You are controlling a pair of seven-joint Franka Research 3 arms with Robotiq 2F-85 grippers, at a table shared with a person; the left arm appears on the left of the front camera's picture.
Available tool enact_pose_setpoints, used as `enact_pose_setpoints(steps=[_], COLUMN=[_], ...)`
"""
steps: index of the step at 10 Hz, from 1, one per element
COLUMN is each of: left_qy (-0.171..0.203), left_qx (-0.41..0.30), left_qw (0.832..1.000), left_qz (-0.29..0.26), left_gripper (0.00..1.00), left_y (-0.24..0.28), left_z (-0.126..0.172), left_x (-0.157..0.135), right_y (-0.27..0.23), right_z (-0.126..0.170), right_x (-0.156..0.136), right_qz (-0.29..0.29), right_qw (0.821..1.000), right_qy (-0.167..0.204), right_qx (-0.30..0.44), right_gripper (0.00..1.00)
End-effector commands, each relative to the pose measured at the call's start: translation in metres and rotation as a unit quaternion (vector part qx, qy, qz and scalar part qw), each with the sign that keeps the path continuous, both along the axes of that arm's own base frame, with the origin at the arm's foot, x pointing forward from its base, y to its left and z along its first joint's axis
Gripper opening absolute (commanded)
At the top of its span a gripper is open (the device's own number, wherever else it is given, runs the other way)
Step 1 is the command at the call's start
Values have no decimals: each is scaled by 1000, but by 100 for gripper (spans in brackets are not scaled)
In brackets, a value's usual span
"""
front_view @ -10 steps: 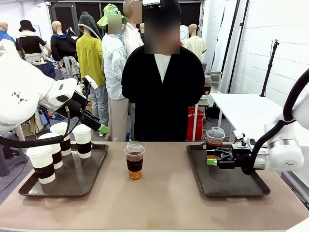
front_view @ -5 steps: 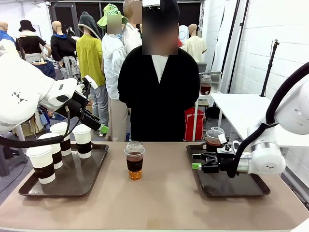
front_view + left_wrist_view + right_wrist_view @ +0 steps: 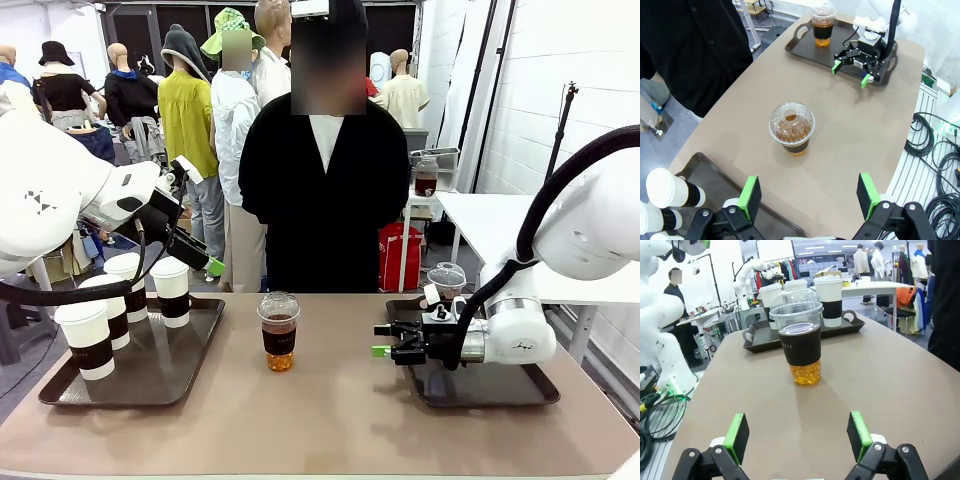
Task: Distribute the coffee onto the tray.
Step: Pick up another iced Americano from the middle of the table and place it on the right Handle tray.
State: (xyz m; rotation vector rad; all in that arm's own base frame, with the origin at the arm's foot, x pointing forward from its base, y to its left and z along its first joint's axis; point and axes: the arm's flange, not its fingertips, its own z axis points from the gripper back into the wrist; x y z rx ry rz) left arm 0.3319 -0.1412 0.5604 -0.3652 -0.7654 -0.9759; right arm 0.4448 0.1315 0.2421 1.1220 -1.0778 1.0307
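Tan, matte tabletop [image 3: 330,420] is stretching bare across the middle, and one clear dome-lidded cup [image 3: 279,331] of brown drink is standing there alone, on neither tray, with open surface all round it. A second domed cup [image 3: 445,280] is sitting at the far side of the right tray [image 3: 490,390], partly behind the right arm. Four white paper cups [image 3: 171,291] with lids and dark sleeves are standing grouped on the left tray [image 3: 150,375].

The right gripper [image 3: 382,340] is hanging low just past the right tray's left rim, its fingers spread wide and holding nothing, pointing level at the lone cup with clear table between them. Since a second ago it has been travelling leftward from over that tray's middle. The left gripper [image 3: 809,196] is staying put above the left tray, jaws wide apart and empty.

Both trays are looking dark, shallow and round-cornered, with cut-out handles. A person [image 3: 325,190] in black is standing at the far edge.
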Motion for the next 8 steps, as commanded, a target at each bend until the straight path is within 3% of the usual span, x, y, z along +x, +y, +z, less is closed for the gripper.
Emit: enact_pose_setpoints(steps=[1, 6, 8], left_qy=[3, 3, 3], left_qx=[-4, -4, -4], left_qw=[1000, 1000, 1000], left_qz=[-1, -1, -1], left_gripper=[100, 100, 100], left_y=[1, 1, 1], left_z=[-1, -1, -1], left_x=[0, 0, 0], right_y=[-2, -1, 20], right_z=[2, 0, -1], right_x=[-4, 0, 4], right_qz=[-1, -1, -14], right_qw=[1000, 1000, 1000], right_qy=[0, 0, -17], right_qx=[2, 0, 3], right_gripper=[100, 100, 100])
